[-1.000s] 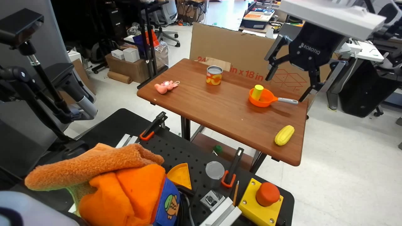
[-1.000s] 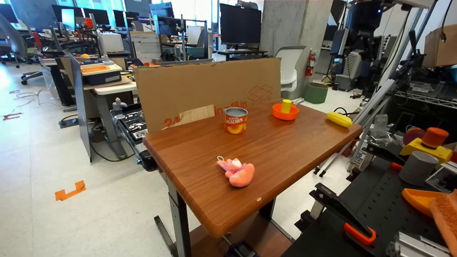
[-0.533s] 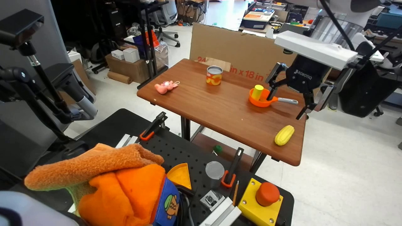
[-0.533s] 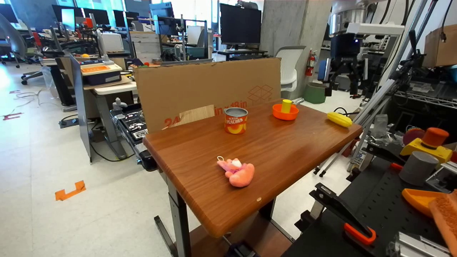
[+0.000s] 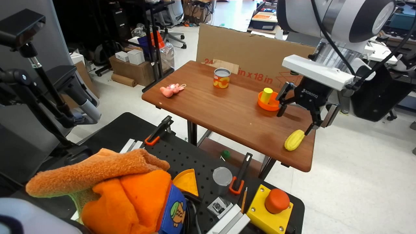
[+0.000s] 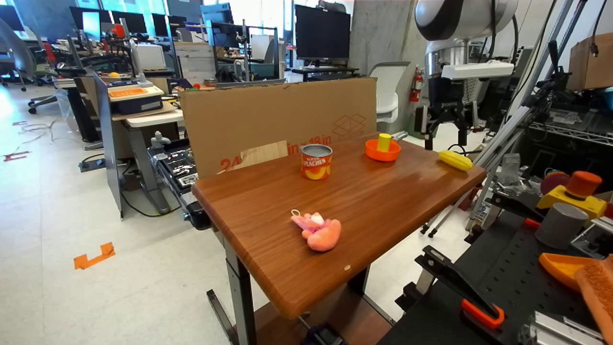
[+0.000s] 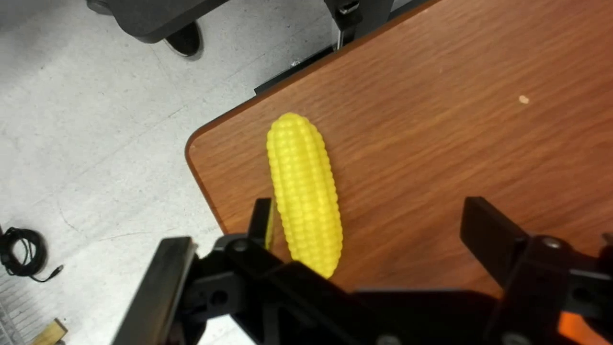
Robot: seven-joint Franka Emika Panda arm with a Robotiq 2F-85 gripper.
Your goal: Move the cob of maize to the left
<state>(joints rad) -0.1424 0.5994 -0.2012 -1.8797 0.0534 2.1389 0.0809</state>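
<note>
Maize cob (image 5: pixel 294 140) near ROBOTIQ-lettered claw (image 5: pixel 293 123)

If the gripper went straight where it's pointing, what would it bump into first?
Probably the cob of maize: the open gripper points down, one finger looking close to the cob. Depth is unclear, so it might touch the table instead.

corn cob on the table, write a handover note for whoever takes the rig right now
Gripper: open, holding nothing, near the toy corn cob but off-centre to it; contact can't be told.
Cob's place: lying on the wood-grain table, near a rounded corner.
Done: gripper is close by; no grasp yet.
Left: probably centre over the cob, close on it, move it left, release.
</note>
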